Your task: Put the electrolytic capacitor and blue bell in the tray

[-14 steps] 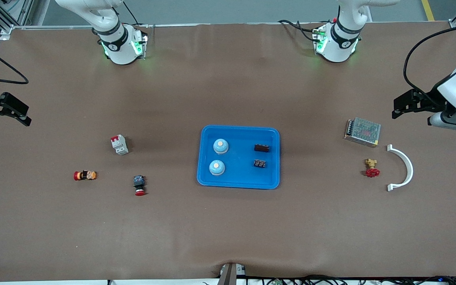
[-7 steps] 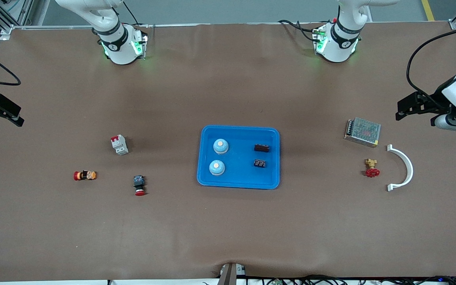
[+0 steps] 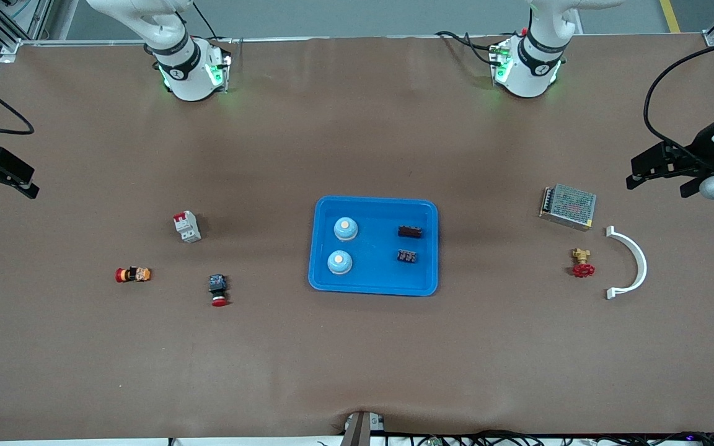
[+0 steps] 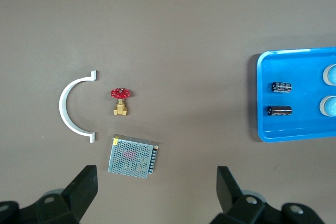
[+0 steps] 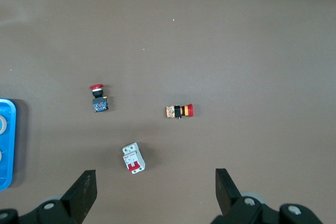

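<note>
The bright-blue tray (image 3: 374, 200) lies mid-table. In it are two pale blue bells (image 3: 345, 228) (image 3: 339, 262) and two dark electrolytic capacitors (image 3: 409, 231) (image 3: 406, 255). The left wrist view shows the tray (image 4: 261, 98), the capacitors (image 4: 281, 87) (image 4: 279, 110) and the edges of the bells (image 4: 331, 74). My left gripper (image 3: 657, 183) (image 4: 156, 187) is open and empty, up over the left arm's end of the table. My right gripper (image 3: 0, 188) (image 5: 155, 187) is open and empty, up over the right arm's end. The right wrist view shows the tray's edge (image 5: 10, 129).
A metal mesh power supply (image 3: 568, 206), a red-handled brass valve (image 3: 581, 263) and a white curved bracket (image 3: 633, 263) lie toward the left arm's end. A white circuit breaker (image 3: 187, 226), a red push button (image 3: 218, 290) and an orange-red indicator (image 3: 132, 274) lie toward the right arm's end.
Both grippers have drawn away from the tray toward their own ends of the table. The right one has held still for the last half second. Things on the table have not moved.
</note>
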You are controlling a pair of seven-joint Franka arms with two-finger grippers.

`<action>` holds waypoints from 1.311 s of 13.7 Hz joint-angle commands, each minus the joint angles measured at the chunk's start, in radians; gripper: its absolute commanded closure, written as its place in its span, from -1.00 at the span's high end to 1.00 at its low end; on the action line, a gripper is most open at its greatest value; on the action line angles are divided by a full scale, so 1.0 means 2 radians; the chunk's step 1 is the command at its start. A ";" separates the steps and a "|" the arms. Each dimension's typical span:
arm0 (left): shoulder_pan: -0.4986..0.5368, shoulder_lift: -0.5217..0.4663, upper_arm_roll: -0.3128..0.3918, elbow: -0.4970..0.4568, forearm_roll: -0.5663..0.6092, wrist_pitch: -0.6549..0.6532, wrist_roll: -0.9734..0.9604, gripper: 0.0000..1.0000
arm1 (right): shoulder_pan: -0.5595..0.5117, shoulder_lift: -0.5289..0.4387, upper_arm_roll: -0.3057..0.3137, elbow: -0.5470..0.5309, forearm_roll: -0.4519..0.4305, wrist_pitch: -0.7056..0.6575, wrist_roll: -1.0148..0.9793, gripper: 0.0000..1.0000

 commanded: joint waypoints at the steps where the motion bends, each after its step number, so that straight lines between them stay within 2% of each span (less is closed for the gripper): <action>1: 0.000 -0.019 -0.001 -0.014 0.012 0.014 0.003 1.00 | -0.003 0.000 0.001 0.002 0.001 -0.003 0.004 1.00; 3: 0.000 -0.019 -0.001 -0.012 0.015 0.025 0.005 1.00 | -0.003 0.000 0.001 0.002 0.001 -0.003 0.004 1.00; 6: -0.003 -0.019 -0.012 -0.012 0.058 0.026 0.010 1.00 | -0.002 0.000 0.001 0.002 0.001 -0.004 0.005 1.00; 18: -0.004 -0.011 -0.013 -0.011 0.062 0.006 0.003 1.00 | -0.001 0.000 0.001 0.001 0.002 -0.005 0.006 1.00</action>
